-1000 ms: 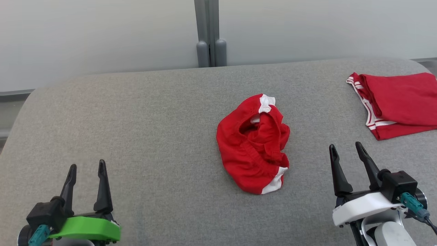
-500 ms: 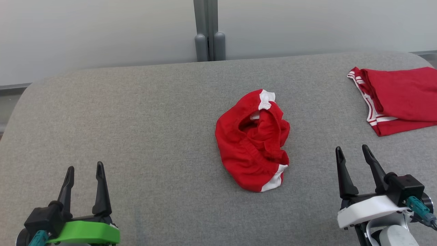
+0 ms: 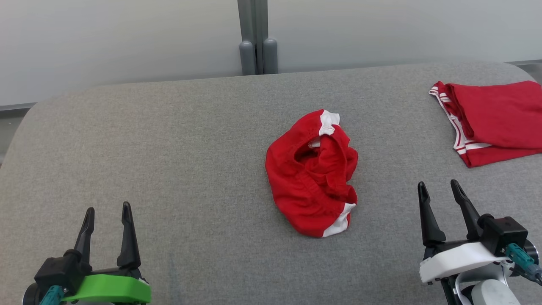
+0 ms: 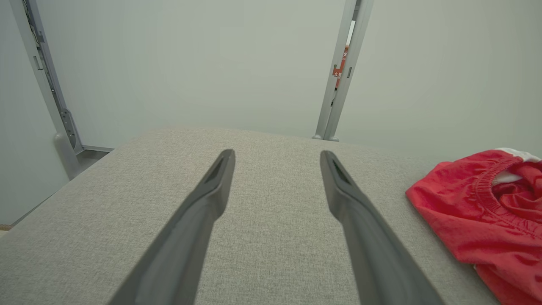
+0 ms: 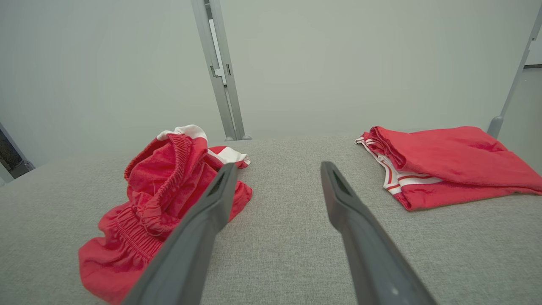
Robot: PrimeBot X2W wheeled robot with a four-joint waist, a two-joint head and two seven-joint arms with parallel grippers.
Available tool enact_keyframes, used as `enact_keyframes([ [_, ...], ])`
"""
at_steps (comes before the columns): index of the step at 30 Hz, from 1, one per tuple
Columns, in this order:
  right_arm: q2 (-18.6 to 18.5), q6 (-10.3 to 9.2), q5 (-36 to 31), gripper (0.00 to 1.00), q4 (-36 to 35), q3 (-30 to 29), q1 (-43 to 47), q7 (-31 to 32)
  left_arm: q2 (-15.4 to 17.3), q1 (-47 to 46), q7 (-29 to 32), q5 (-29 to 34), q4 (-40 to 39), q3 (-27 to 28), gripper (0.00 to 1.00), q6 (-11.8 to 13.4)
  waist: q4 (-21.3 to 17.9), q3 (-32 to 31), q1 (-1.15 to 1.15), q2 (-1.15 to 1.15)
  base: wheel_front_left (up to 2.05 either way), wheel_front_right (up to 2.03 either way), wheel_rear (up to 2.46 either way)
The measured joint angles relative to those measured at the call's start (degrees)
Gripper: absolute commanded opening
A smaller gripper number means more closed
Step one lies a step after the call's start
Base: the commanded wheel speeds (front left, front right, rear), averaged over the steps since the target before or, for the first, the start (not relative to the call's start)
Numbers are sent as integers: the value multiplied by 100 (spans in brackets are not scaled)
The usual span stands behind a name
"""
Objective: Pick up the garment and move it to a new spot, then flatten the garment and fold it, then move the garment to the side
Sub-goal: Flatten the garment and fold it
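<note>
A crumpled red garment (image 3: pixel 311 173) with white trim lies in a heap at the middle of the grey padded table (image 3: pixel 178 140). It shows at the right edge of the left wrist view (image 4: pixel 478 212) and at the left of the right wrist view (image 5: pixel 161 195). My left gripper (image 3: pixel 107 209) stands open at the lower left, well away from the heap, with nothing between its fingers (image 4: pixel 211 190). My right gripper (image 3: pixel 439 188) stands open at the lower right, a little to the right of the heap, also holding nothing (image 5: pixel 277 169).
A second red garment (image 3: pixel 495 120), folded flat with white stripes, lies at the table's far right edge (image 5: pixel 444 163). A grey post (image 3: pixel 253 38) rises behind the table against a pale wall. Bare grey table surface spreads over the left half.
The whole picture has slid a little, so the camera has tilted. Both grippers stay open and low, and the crumpled garment lies as it did.
</note>
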Motion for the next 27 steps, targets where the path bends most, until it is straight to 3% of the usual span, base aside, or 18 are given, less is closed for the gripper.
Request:
enact_keyframes([
  [27,26,0,0,100,57,0,21,0,-129,-25,0,177,37,149,100,-102,-17,-21,0,0,0,0,0],
])
